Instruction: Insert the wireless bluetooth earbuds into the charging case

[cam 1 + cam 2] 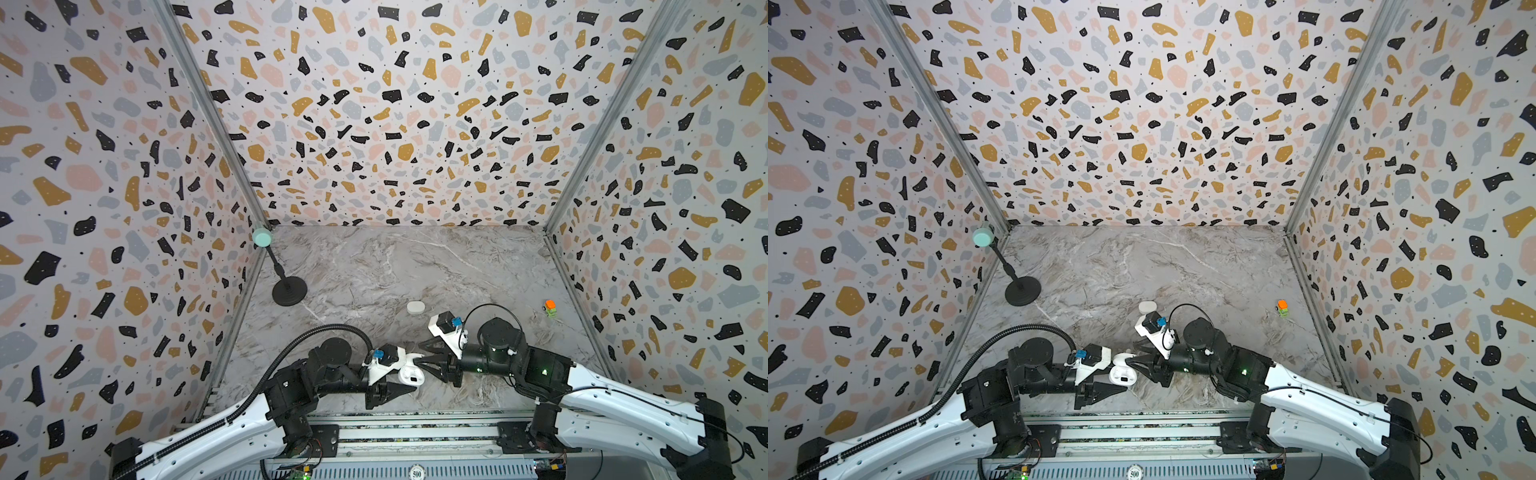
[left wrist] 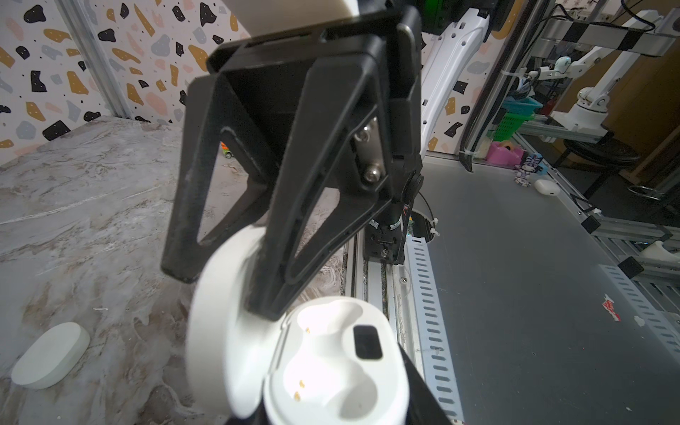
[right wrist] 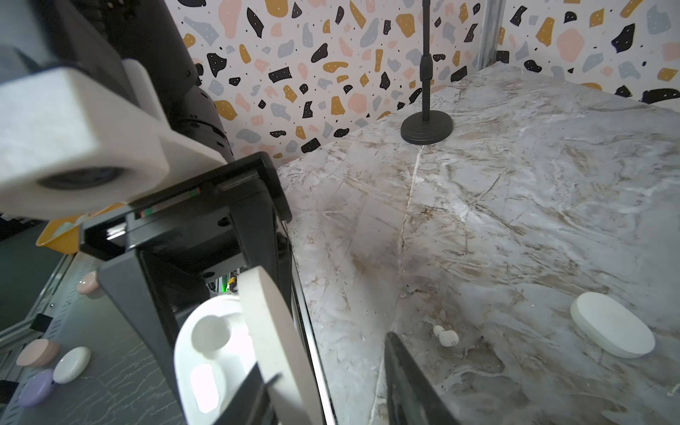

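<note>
Open charging case (image 2: 331,368) clenched in the left gripper (image 1: 401,380), lid (image 3: 272,323) raised, right gripper (image 2: 222,290) jaws parted astride that lid, one earbud (image 3: 447,336) on the marble table (image 3: 515,202) apart from the charging case, closed white case (image 3: 612,329) farther beyond.

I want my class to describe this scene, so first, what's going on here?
The left gripper holds an open case near the front edge of the table. Both of its wells are empty. The right gripper straddles the raised lid, with a gap still showing on one side. One earbud lies loose on the table, not far from a shut case.
</note>
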### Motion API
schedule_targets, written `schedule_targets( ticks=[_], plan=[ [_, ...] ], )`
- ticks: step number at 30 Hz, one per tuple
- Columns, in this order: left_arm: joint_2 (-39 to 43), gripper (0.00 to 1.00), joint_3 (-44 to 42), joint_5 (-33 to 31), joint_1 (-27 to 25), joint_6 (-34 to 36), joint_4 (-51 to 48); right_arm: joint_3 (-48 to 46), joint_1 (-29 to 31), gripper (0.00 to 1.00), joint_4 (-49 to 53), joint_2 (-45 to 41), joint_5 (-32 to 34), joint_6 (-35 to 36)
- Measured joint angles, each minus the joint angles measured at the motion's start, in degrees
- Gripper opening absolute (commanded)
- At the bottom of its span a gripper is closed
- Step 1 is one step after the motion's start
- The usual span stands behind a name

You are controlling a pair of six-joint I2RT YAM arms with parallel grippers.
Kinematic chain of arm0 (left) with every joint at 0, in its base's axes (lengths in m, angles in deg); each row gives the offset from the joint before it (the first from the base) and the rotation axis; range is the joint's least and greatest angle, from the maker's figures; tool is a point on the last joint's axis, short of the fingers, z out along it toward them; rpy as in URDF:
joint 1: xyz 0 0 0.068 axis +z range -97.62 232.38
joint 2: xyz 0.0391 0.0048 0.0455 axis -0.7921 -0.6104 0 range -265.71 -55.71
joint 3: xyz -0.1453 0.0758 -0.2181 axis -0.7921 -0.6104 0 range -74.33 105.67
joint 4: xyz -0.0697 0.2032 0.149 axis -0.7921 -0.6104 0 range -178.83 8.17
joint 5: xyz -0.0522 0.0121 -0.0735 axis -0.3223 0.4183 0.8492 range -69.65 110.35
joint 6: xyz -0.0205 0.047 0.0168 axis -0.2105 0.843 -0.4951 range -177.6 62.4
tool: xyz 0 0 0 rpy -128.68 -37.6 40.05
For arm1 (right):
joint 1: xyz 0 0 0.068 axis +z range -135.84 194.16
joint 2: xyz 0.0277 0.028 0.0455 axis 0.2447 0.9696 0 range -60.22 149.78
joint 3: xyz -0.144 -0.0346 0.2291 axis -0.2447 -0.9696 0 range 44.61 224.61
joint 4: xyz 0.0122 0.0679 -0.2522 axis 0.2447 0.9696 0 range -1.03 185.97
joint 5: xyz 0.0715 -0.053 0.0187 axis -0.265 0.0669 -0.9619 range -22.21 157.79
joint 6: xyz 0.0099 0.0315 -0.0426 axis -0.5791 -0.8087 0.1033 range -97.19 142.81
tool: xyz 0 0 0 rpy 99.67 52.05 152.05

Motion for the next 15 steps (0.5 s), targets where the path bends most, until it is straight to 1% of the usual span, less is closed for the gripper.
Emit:
schedule_targets(
  ticks=[4, 11, 15],
  plan=[
    [0.0, 0.00, 0.0, -0.1, 0.0, 0.0, 0.1, 0.0, 0.1, 0.33, -0.2, 0.0, -0.4, 0.0],
    [0.0, 0.00, 0.0, -0.1, 0.0, -0.1, 0.2, 0.0, 0.3, 0.26, -0.2, 0.0, -1.5, 0.1],
    [0.0, 0.00, 0.0, -0.2, 0.0, -0.2, 0.2, 0.0, 0.3, 0.25, -0.3, 0.0, -1.7, 0.1]
  ],
)
